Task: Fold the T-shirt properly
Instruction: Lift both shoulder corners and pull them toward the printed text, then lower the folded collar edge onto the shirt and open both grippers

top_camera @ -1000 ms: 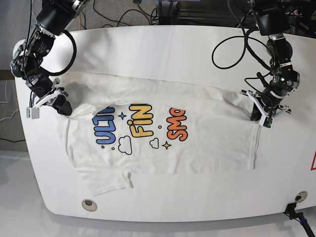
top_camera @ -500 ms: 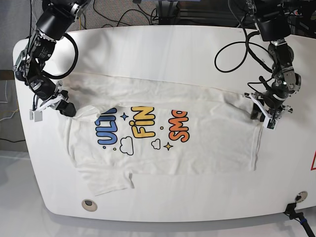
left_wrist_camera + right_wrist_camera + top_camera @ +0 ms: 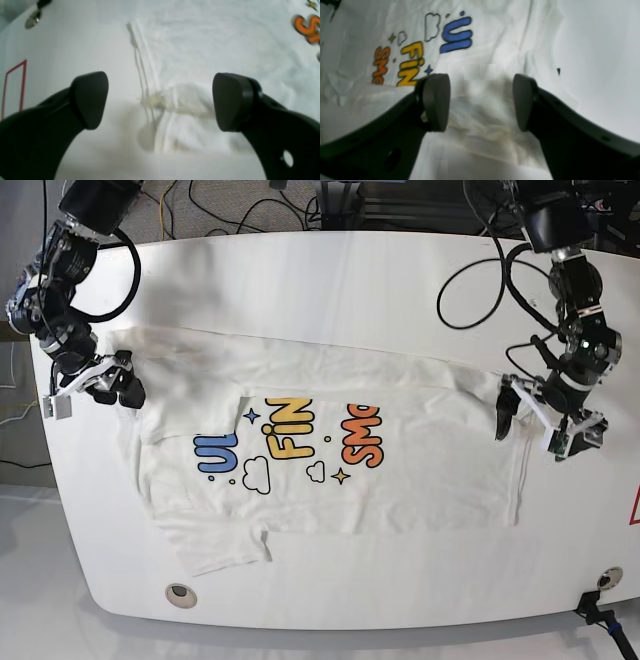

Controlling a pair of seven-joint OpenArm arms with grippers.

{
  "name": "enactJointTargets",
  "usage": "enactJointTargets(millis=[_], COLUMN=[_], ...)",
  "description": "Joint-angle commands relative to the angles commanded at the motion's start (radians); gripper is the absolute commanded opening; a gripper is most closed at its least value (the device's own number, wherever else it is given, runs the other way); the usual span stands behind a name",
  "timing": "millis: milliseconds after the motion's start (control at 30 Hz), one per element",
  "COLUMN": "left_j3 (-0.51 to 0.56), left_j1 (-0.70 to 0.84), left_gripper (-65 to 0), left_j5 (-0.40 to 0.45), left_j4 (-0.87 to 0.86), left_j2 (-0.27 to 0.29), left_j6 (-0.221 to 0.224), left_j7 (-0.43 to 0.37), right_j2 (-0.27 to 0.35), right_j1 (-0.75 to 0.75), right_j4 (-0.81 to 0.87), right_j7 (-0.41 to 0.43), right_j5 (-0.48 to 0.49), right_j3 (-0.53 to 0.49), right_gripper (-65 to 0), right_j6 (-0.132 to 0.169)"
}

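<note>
Overall light: bright, even, from overhead in the base view.
Glare: tabletop (image 3: 330, 270) near washed out; its far right side in the right wrist view blown white.
Shadows: soft, under each gripper on the T-shirt (image 3: 200, 50).
Focus: both wrist views soft, blocky compression patches mid-frame.
Near field: dark fingers (image 3: 90, 100) blurred, curved at frame edges.
Base view: sharp.

White rounded tabletop (image 3: 330, 275); black cables (image 3: 250, 210) behind, grey floor (image 3: 30, 580)
</note>
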Motion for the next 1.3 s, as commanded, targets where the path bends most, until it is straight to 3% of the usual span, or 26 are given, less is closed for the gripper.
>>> enactJointTargets(millis=[167,333,400,533,600,1300], left_j3=[0.029,0.031,0.031,0.038,0.038,0.038], left_j1=[0.101,0.124,0.117,0.055,0.023,-0.049], left_gripper=[-1.8,-3.8,-15.6,-53.4,-65.0,-65.0], left_j5=[0.000,-0.002,-0.002,0.003,0.003,0.005], left_j4=[0.029,0.023,0.011,-0.057,-0.104,-0.269], left_j2=[-0.003,-0.003,0.000,0.037,0.043,0.044], left_j6=[-0.002,-0.003,-0.003,-0.003,-0.002,-0.002], left_j7=[0.000,0.000,-0.002,-0.002,-0.002,-0.003], right_j2=[0.000,-0.025,-0.032,-0.034,-0.034,-0.035], right_j1=[-0.077,-0.086,-0.086,-0.084,-0.084,-0.086], right_j4=[0.071,0.064,0.064,0.064,0.063,0.063], right_j7=[0.000,0.000,0.000,0.000,0.000,0.000], right_j5=[-0.003,-0.005,-0.005,-0.005,-0.005,-0.003], right_j3=[-0.081,-0.087,-0.087,-0.087,-0.087,-0.086], right_gripper=[-26.7,-26.8,-26.8,-26.8,-26.8,-26.8], right_j6=[-0.003,-0.003,-0.003,-0.003,-0.003,-0.003])
